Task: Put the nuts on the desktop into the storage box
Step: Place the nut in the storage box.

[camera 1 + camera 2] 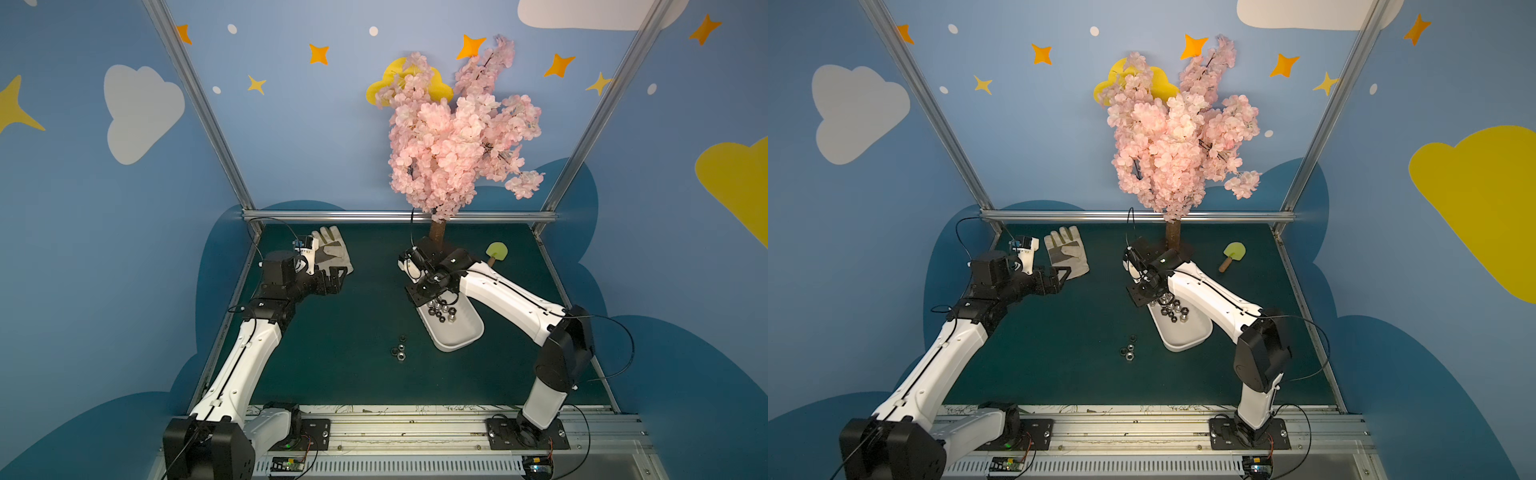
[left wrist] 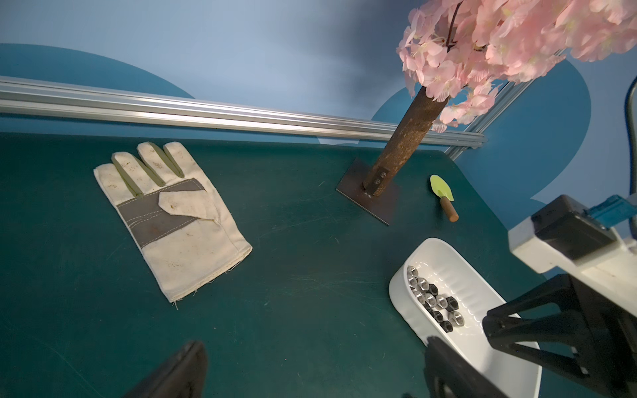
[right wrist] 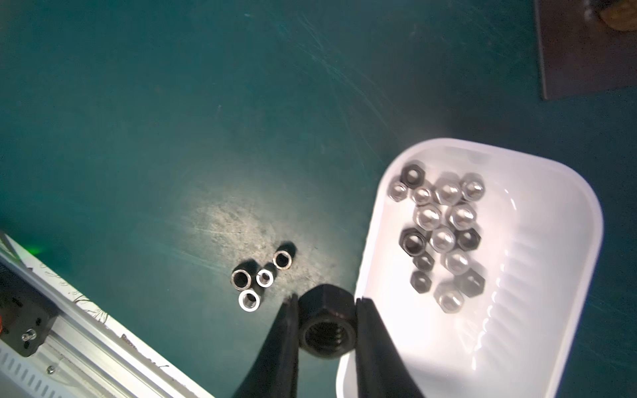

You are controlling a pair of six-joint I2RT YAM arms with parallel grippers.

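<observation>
beige glove (image 2: 172, 220) on desktop (image 2: 293, 303), nuts (image 2: 431, 299) in storage box (image 2: 462, 275)

The right arm (image 1: 490, 286) hides the storage box's (image 1: 465, 334) far end.

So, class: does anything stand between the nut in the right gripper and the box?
Nothing visible. The right gripper holds the nut by the box rim, and the box has bare floor beside the nuts already inside.

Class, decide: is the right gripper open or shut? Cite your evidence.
Shut. The right gripper clamps a dark nut between its jaws in the wrist view.
</observation>
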